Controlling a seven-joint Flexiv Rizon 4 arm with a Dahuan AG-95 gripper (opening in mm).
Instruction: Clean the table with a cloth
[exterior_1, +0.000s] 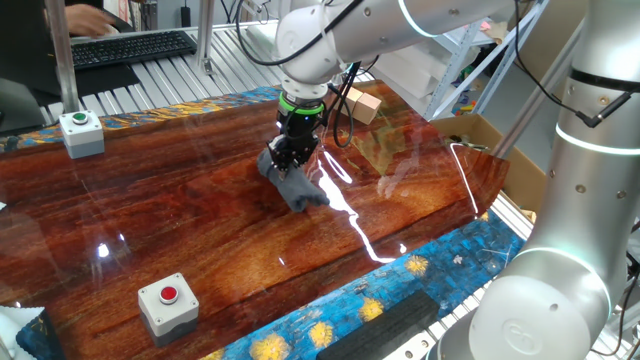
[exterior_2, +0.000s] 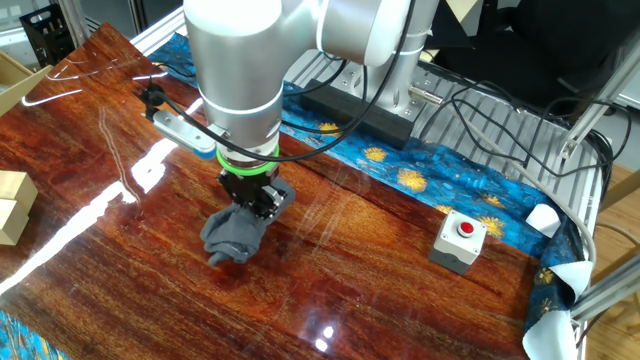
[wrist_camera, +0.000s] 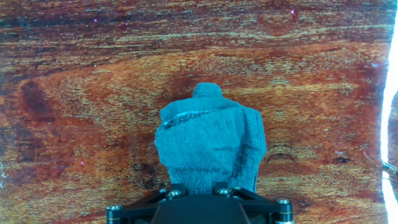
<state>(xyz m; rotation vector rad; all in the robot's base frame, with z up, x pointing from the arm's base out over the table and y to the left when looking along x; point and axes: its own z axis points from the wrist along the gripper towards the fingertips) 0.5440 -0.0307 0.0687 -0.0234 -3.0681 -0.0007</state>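
Note:
The table (exterior_1: 180, 220) is a glossy reddish-brown wood-grain top with a blue-and-yellow patterned edge; it also shows in the other fixed view (exterior_2: 400, 270) and fills the hand view (wrist_camera: 81, 93). The cloth (exterior_1: 298, 190) is a small dark grey-blue rag, bunched in folds and held above the tabletop near its middle. It also shows in the other fixed view (exterior_2: 232, 235) and the hand view (wrist_camera: 211, 143). My gripper (exterior_1: 290, 160) points straight down and is shut on the cloth's upper part, as the other fixed view (exterior_2: 252, 205) shows. In the hand view its fingertips are hidden behind the cloth.
A grey box with a red button (exterior_1: 168, 300) stands near the front edge, also in the other fixed view (exterior_2: 460, 238). A grey box with a green button (exterior_1: 80, 130) stands at the far left. Tan wooden blocks (exterior_1: 362, 103) lie behind the arm. A cardboard box (exterior_1: 480, 135) sits at the right.

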